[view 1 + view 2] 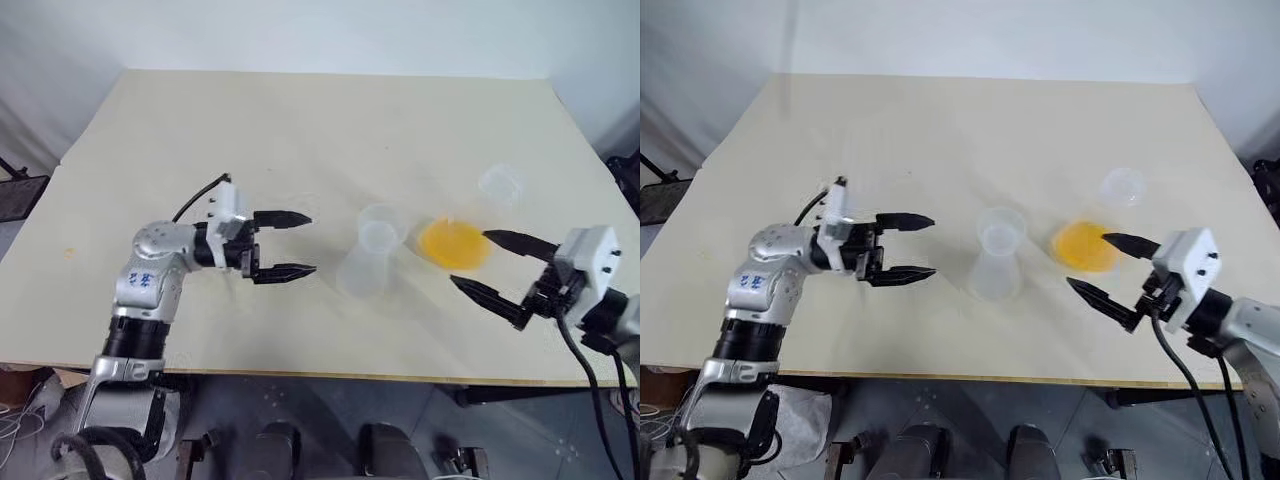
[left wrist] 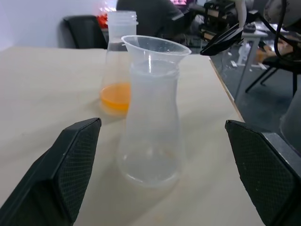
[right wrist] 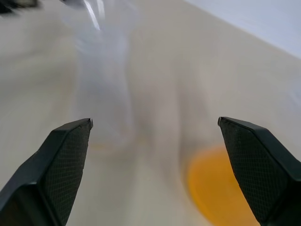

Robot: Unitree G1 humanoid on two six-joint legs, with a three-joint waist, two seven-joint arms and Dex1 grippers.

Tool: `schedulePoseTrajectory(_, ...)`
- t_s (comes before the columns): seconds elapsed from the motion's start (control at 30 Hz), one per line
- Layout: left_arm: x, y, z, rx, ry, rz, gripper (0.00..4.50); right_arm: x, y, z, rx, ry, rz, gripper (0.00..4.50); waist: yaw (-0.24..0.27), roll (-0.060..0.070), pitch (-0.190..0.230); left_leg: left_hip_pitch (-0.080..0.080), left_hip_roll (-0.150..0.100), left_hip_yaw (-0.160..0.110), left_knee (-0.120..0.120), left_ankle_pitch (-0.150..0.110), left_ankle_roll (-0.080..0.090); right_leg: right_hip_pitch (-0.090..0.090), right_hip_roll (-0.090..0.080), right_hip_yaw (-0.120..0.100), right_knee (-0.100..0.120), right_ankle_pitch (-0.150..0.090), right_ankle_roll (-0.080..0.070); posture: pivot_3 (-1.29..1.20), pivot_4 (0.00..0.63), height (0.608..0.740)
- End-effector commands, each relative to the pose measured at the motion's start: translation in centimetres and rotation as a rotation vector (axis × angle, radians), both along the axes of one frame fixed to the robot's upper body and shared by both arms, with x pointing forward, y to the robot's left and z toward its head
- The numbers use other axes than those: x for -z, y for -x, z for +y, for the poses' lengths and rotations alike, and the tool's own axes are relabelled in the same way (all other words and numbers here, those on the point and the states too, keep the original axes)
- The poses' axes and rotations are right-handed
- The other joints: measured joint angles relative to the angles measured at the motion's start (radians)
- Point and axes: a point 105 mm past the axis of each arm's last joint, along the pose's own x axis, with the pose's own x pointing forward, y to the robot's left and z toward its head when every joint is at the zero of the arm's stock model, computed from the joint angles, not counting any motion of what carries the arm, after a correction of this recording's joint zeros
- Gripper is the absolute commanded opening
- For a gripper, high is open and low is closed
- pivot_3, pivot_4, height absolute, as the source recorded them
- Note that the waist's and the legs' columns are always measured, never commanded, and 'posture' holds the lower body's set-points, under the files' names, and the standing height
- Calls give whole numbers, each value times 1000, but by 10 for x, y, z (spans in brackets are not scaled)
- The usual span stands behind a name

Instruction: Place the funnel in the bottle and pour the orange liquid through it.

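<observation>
Standing upright mid-table, the funnel [image 1: 379,222] sits in the bottle [image 1: 366,262]; the orange liquid [image 1: 455,244] lies at three o'clock, nearest the empty, spread right gripper [image 1: 488,263]; the left gripper [image 1: 290,244] gapes empty.

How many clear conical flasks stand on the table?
2. One clear flask, a transparent plastic funnel in its neck, stands near the table's middle; the other clear flask, holding orange liquid, stands just to its right.
</observation>
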Motion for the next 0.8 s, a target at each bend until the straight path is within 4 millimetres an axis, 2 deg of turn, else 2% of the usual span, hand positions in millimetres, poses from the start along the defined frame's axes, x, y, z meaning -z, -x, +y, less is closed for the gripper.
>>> schedulePoseTrajectory(0.03, -15, 13, 15, 8, 66, -73, 4492, -15, 13, -20, 143, 11, -67, 4500, 0, 0, 0, 0, 0, 0, 0, 0, 0, 0, 0, 0, 0, 0, 0, 0, 150, 740)
schedulePoseTrajectory(0.2, -16, 17, 21, 5, 79, -55, 4492, -14, 24, -41, 290, -41, -40, 4500, 0, 0, 0, 0, 0, 0, 0, 0, 0, 0, 0, 1, 0, 0, 0, 0, 150, 740)
schedulePoseTrajectory(0.3, -18, 19, 23, 15, 92, -49, 4492, -12, 36, -42, 313, -52, -38, 4500, 0, 0, 0, 0, 0, 0, 0, 0, 0, 0, 0, 1, 0, 0, 0, 0, 150, 740)
schedulePoseTrajectory(0.43, -21, 20, 24, 19, 95, -49, 4492, -10, 37, -41, 330, -64, -42, 4500, -3, 1, -1, 0, 0, 1, 0, 0, 0, 1, 0, 1, 0, 0, 0, 0, 150, 740)
schedulePoseTrajectory(0.53, -23, 20, 24, 30, 97, -44, 4492, -13, 27, -40, 329, -95, -55, 4500, -7, 2, -1, 1, 0, 2, 0, 0, 0, 1, 1, 2, 0, 0, 0, 0, 150, 740)
schedulePoseTrajectory(0.67, -26, 23, 20, 75, 99, -35, 4492, -11, -6, -36, 314, -145, -62, 4500, -21, 2, -1, 2, 1, 2, 0, 0, 0, 1, 1, 2, 1, 0, 0, 0, 150, 740)
schedulePoseTrajectory(0.8, -27, 25, 21, 92, 90, -31, 4492, -9, -24, -35, 298, -169, -65, 4500, -22, 2, -1, 2, 1, 1, -1, 0, 0, 1, 1, 2, 1, 0, 0, 0, 150, 740)
